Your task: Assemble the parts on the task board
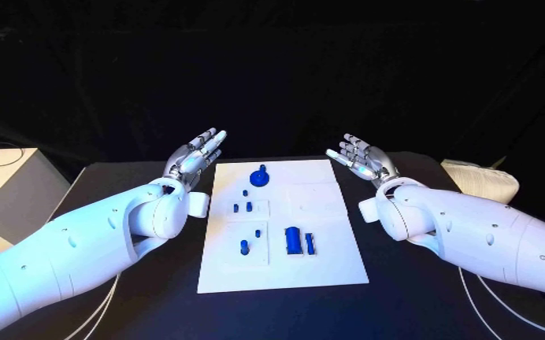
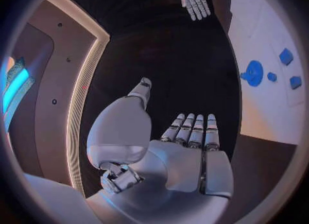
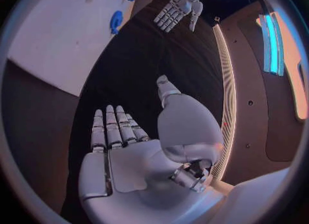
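Black table [image 1: 136, 308] and dark backdrop are framing the scene in the head view, with the white task board [image 1: 329, 273] lying lengthwise in the middle of the frame, its long axis running from the lower edge toward the upper centre. Small blue parts [image 1: 293, 240] are lying scattered on it: a round piece [image 1: 260, 175] near the board's upper end, little pegs at mid-board, and two upright blocks toward the lower centre. The left hand [image 1: 195, 153] is hovering at the left of the board's upper corner, fingers spread and extended, grasping nothing. The right hand [image 1: 361, 157] is hovering at the mirrored spot on the right, likewise released and empty. Neither is touching the board; both are standing just beside its far end, so the parts are lying inward and toward the lower frame from each hand. The round piece is appearing slightly nearer the left hand; the two blocks are sitting somewhat closer to the right arm's side. In the left wrist view, the left hand [image 2: 170, 157] is showing a flat, empty palm, with the board [image 2: 270, 110] and round piece [image 2: 254, 73] at the frame's right. In the right wrist view, the right hand [image 3: 138, 154] is equally flat and empty, the board [image 3: 58, 33] lying at upper left.
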Tool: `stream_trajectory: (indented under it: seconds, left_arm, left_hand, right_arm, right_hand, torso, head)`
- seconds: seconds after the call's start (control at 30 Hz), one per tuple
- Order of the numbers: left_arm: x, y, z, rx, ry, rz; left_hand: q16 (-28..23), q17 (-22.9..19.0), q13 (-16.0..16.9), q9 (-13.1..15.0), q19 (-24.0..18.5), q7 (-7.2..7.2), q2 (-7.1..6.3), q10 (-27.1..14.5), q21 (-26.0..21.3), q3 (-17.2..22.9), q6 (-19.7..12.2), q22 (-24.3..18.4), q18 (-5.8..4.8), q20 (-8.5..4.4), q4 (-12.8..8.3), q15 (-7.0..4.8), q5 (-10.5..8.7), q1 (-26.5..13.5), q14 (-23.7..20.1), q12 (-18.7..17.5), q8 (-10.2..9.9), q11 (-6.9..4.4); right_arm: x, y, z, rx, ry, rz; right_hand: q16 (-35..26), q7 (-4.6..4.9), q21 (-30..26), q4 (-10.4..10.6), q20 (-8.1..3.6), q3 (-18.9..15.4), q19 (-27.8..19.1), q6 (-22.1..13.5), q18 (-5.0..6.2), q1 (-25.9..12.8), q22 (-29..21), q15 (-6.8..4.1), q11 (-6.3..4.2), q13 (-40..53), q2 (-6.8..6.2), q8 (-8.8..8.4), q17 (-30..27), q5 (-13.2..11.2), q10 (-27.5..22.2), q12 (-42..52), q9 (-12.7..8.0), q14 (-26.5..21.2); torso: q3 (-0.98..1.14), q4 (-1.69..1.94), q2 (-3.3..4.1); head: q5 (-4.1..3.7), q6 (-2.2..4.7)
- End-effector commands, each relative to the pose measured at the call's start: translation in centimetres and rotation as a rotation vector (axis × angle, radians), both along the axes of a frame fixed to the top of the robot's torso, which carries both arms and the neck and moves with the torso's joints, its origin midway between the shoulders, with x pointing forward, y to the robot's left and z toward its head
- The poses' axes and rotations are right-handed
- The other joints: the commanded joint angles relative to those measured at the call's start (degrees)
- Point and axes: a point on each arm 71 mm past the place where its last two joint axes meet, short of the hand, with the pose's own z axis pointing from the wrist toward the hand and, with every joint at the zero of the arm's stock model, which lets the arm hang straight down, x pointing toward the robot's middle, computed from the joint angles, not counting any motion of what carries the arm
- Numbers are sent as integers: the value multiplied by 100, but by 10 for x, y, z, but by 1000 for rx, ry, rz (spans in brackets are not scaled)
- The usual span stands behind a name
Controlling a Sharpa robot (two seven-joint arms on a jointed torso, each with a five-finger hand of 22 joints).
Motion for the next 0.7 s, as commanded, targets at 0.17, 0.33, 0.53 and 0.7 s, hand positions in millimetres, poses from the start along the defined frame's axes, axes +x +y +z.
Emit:
stream_trajectory:
  seconds: [0.17,0.33,0.53,0.7]
  left_arm:
    - [-16,-25,6,31,-24,101]
    - [-32,-43,4,68,-21,138]
    - [-42,-52,3,94,-18,158]
    - [-43,-53,3,96,-17,160]
  left_hand:
    - [-326,-248,-81,-300,-992,-184,236,-1197,-210,-462,-1050,-226,-298,-367,-306,-229,-256,-5776,-984,-113,-239,-253]
    - [-326,-248,-81,-300,-992,-184,236,-1197,-210,-462,-1050,-226,-298,-367,-306,-229,-256,-5776,-984,-113,-239,-253]
    - [-326,-248,-81,-300,-992,-184,236,-1197,-210,-462,-1050,-226,-298,-367,-306,-229,-256,-5776,-984,-113,-239,-253]
    - [-326,-248,-81,-300,-992,-184,236,-1197,-210,-462,-1050,-226,-298,-367,-306,-229,-256,-5776,-984,-113,-239,-253]
  right_arm:
    - [-28,22,11,203,-21,-72]
    - [-47,33,19,302,-10,-106]
    - [-56,38,23,345,-2,-123]
    - [-56,38,23,346,-2,-123]
  right_hand:
    - [-339,-254,-100,-339,-275,-503,-1268,-1162,-303,-5607,-599,-132,-185,-255,260,-158,-563,-266,-1942,-161,-508,-1766]
    - [-339,-254,-100,-339,-275,-503,-1268,-1162,-303,-5607,-599,-132,-185,-255,260,-158,-563,-266,-1942,-161,-508,-1766]
    - [-339,-254,-100,-339,-275,-503,-1268,-1162,-303,-5607,-599,-132,-185,-255,260,-158,-563,-266,-1942,-161,-508,-1766]
    - [-339,-254,-100,-339,-275,-503,-1268,-1162,-303,-5607,-599,-132,-185,-255,260,-158,-563,-266,-1942,-161,-508,-1766]
  torso:
    - [34,150,-383]
    - [37,163,-416]
    - [37,163,-416]
    - [37,163,-416]
  head:
    - [-100,319]
    - [-109,350]
    - [-109,350]
    - [-109,350]
